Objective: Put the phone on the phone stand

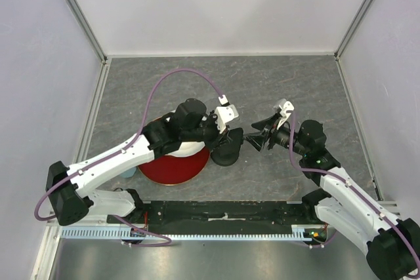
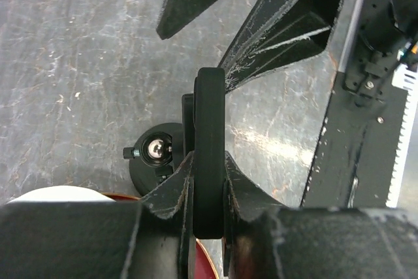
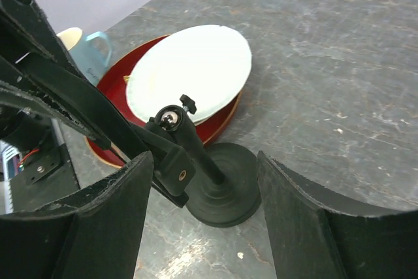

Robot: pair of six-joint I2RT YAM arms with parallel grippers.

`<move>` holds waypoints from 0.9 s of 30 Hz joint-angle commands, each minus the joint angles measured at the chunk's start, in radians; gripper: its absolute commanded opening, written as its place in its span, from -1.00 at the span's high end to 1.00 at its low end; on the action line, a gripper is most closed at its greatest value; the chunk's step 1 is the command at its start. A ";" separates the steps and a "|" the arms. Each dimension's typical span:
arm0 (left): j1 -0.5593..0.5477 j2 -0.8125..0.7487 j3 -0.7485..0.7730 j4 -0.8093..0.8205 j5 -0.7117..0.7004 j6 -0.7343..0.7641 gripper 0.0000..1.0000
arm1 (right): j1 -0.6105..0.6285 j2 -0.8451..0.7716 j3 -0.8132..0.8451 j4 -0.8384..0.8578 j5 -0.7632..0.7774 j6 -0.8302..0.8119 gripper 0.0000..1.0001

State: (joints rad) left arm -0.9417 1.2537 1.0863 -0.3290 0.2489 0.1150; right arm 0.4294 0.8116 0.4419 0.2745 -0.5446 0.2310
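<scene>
Phone (image 2: 209,109), pinched edge-on in the left gripper (image 2: 209,168), hovers at the phone stand (image 3: 225,194), right gripper (image 3: 202,181) wide open on its right; likely next: seat it, then release.

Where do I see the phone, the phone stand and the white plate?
the phone (image 2: 209,142): left wrist view, on its narrow edge.
the phone stand (image 3: 235,194): right wrist view, on its round base.
the white plate (image 3: 196,63): right wrist view, on its middle.

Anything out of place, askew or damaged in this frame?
Nothing spilled or damaged. The only oddity is the white plate, which sits off-centre on the red plate and overhangs one side. The phone stand stands upright on its base. The phone is gripped edge-on in the left gripper, not yet seated.
</scene>
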 commanded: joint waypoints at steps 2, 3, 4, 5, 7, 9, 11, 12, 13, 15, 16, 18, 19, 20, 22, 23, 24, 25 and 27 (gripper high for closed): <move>0.001 -0.047 0.027 0.111 0.178 0.136 0.95 | 0.011 -0.023 -0.032 0.161 -0.224 0.079 -0.51; 0.003 -0.046 0.026 0.105 0.182 0.147 0.95 | 0.011 -0.019 -0.043 0.175 -0.253 0.091 -0.51; 0.009 -0.046 0.020 0.102 0.182 0.156 0.96 | 0.011 -0.017 -0.046 0.195 -0.258 0.103 -0.52; 0.015 -0.048 0.018 0.102 0.185 0.164 0.96 | 0.009 -0.015 -0.057 0.216 -0.265 0.119 -0.52; 0.038 -0.048 0.012 0.099 0.220 0.169 0.95 | 0.011 -0.028 -0.098 0.265 -0.259 0.165 -0.55; 0.055 -0.048 0.009 0.108 0.246 0.161 0.95 | 0.011 -0.066 -0.130 0.253 -0.207 0.172 -0.63; 0.080 -0.040 0.009 0.110 0.260 0.157 0.95 | 0.009 -0.124 -0.153 0.223 -0.117 0.179 -0.67; 0.084 -0.037 0.011 0.108 0.274 0.155 0.95 | 0.011 -0.147 -0.178 0.213 -0.091 0.179 -0.75; 0.087 -0.033 0.015 0.099 0.286 0.155 0.95 | 0.011 -0.190 -0.193 0.229 -0.074 0.191 -0.80; 0.089 -0.030 0.018 0.090 0.322 0.158 0.95 | 0.011 -0.215 -0.218 0.232 -0.075 0.191 -0.86; 0.089 -0.030 0.020 0.085 0.328 0.160 0.95 | 0.011 -0.218 -0.216 0.226 -0.084 0.183 -0.87; 0.087 -0.030 0.023 0.081 0.346 0.167 0.96 | 0.009 -0.201 -0.204 0.221 -0.117 0.168 -0.88; 0.089 -0.034 0.023 0.074 0.355 0.173 0.95 | 0.011 -0.172 -0.197 0.215 -0.124 0.159 -0.87; 0.087 -0.034 0.024 0.070 0.366 0.176 0.95 | 0.011 -0.154 -0.180 0.213 -0.144 0.139 -0.87; 0.089 -0.037 0.024 0.065 0.395 0.183 0.95 | 0.009 -0.097 -0.163 0.232 -0.159 0.128 -0.86; 0.089 -0.039 0.024 0.065 0.404 0.183 0.95 | 0.009 -0.079 -0.152 0.248 -0.182 0.123 -0.86; 0.089 -0.036 0.024 0.064 0.418 0.184 0.95 | 0.011 -0.060 -0.147 0.285 -0.198 0.123 -0.85; 0.089 -0.036 0.026 0.059 0.426 0.189 0.96 | 0.011 -0.025 -0.141 0.299 -0.210 0.120 -0.83; 0.087 -0.028 0.030 0.056 0.441 0.189 0.95 | 0.011 0.010 -0.129 0.337 -0.251 0.122 -0.78</move>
State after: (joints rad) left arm -0.8497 1.2411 1.0737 -0.3782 0.5732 0.2497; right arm 0.4366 0.7658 0.2462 0.4786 -0.6960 0.3759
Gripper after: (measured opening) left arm 0.209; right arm 0.916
